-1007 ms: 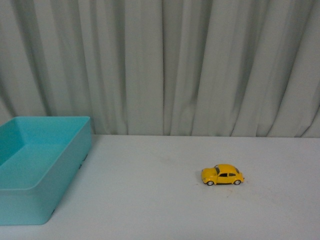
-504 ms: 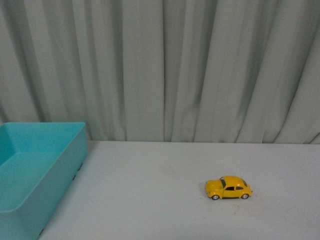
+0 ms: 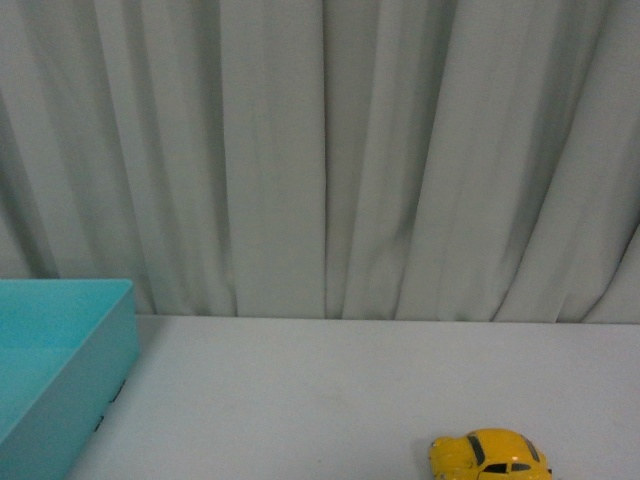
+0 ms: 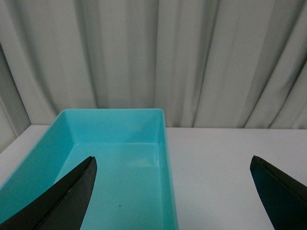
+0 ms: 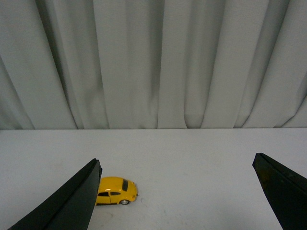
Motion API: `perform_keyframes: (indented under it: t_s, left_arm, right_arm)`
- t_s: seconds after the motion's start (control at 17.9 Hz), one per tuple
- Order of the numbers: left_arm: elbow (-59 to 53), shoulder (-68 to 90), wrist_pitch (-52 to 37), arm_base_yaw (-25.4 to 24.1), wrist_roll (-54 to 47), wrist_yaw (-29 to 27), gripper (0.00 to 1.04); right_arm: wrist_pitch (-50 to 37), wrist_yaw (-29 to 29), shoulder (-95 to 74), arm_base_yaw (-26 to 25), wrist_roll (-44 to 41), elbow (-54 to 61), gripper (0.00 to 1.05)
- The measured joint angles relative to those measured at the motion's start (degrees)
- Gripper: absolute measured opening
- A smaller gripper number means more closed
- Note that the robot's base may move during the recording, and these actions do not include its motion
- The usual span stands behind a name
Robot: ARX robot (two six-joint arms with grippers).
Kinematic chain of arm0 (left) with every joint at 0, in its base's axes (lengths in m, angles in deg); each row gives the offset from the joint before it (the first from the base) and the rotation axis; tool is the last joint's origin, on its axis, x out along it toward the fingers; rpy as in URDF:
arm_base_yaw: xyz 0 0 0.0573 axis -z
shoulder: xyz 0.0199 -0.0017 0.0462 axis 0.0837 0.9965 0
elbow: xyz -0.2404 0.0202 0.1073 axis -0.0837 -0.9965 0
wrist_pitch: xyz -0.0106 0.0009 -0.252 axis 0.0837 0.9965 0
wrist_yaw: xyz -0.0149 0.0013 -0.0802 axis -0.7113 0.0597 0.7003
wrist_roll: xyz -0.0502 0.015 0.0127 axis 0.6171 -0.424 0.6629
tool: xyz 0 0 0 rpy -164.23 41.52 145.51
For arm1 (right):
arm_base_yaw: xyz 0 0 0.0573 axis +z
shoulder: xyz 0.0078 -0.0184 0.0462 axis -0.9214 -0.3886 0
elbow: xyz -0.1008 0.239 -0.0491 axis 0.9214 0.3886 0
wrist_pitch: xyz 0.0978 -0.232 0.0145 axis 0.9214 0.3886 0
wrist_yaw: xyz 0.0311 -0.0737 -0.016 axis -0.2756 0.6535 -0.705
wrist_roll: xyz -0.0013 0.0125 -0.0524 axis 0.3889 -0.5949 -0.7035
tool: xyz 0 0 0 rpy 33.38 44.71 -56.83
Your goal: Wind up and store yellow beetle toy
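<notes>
The yellow beetle toy (image 3: 492,455) stands on its wheels on the white table (image 3: 300,400), at the front view's lower right edge, partly cut off. In the right wrist view the yellow beetle toy (image 5: 116,190) sits ahead, partly hidden behind one black finger (image 5: 72,203). My right gripper (image 5: 176,165) is open and holds nothing. My left gripper (image 4: 172,163) is open and empty too, hovering over the long wall of a turquoise bin (image 4: 165,158). Neither arm shows in the front view.
The turquoise bin (image 3: 60,370) stands at the table's left side, open and with nothing in it. A grey-white curtain (image 3: 320,150) hangs close behind the table's back edge. White table (image 5: 192,158) stretches between the bin and the toy.
The front view has tilted upward: the toy and the bin have slid down in the picture and more curtain shows. The toy itself has not moved on the table.
</notes>
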Motion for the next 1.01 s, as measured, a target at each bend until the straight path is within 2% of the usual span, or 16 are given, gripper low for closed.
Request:
perform_keyframes:
  t_s: [0.95,1.01]
  left_arm:
    - [0.0,0.0,-0.1,0.0,0.0,0.0,0.98]
    - [0.0,0.0,-0.1,0.0,0.0,0.0,0.98]
  right_arm:
    - [-0.1,0.0,0.0,0.0,0.0,0.0,0.98]
    - [6.3,6.9,-1.9,3.1,2.6,-1.8,0.98]
